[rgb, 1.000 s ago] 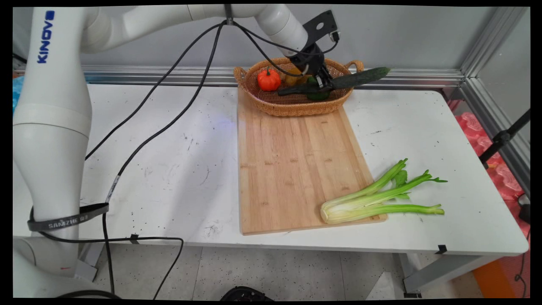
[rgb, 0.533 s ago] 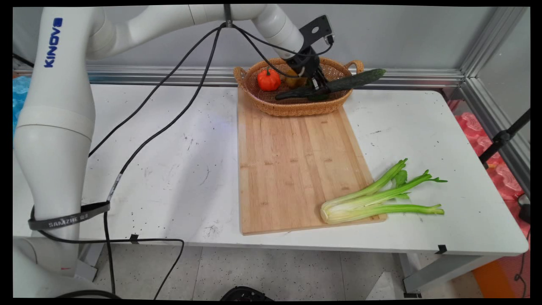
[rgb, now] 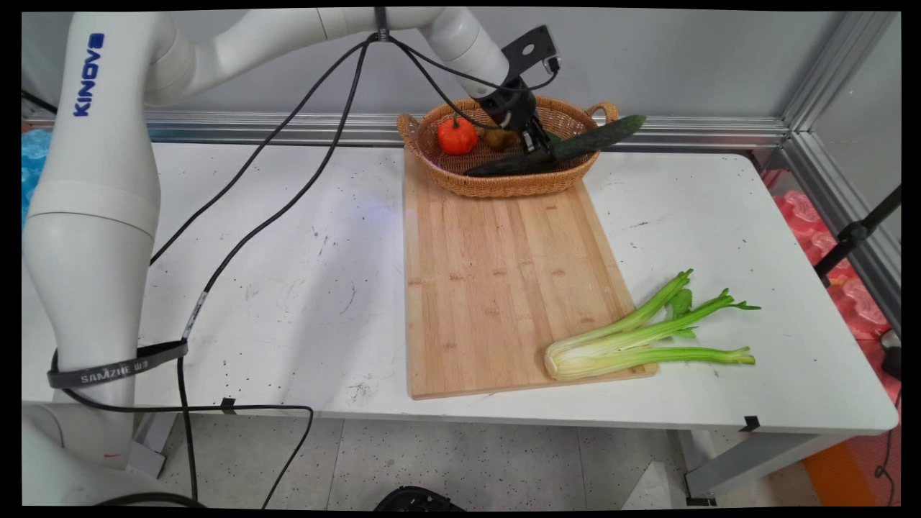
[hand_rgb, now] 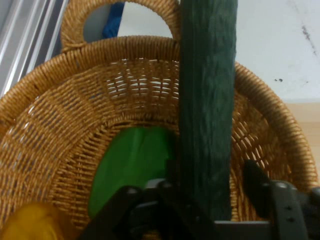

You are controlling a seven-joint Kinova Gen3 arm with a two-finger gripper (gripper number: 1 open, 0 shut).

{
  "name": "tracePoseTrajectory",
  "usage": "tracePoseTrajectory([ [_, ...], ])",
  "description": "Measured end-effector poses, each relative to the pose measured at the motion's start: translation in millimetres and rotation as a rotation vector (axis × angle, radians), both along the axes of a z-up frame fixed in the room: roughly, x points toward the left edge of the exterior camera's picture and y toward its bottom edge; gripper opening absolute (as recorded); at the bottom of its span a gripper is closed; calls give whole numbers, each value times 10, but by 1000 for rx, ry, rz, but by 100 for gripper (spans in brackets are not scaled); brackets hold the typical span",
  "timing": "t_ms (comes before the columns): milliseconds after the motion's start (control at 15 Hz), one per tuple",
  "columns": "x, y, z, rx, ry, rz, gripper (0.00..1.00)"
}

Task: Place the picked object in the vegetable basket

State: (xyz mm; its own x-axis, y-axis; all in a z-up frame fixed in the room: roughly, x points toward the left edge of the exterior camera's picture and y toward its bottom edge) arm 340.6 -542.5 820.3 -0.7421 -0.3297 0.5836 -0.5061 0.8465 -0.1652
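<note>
Main view overlooks the table (rgb: 719,216) from above; hand view peers closely into the basket (rgb: 504,183).

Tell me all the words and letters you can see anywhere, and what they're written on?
"KINOVA": blue letters running up the robot's big white arm link.
"SAMZHE": pale letters on the black strap round the arm's lower part; the marks after it are too small to read.
Nothing else readable.

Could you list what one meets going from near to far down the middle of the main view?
Celery → bare stretch of the cutting board → wicker basket → cucumber between the tool's open fingers.
</note>
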Motion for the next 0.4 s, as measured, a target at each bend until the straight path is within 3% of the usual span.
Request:
tracePoseTrajectory([
  [400,2,16,120,10,18,4,100],
])
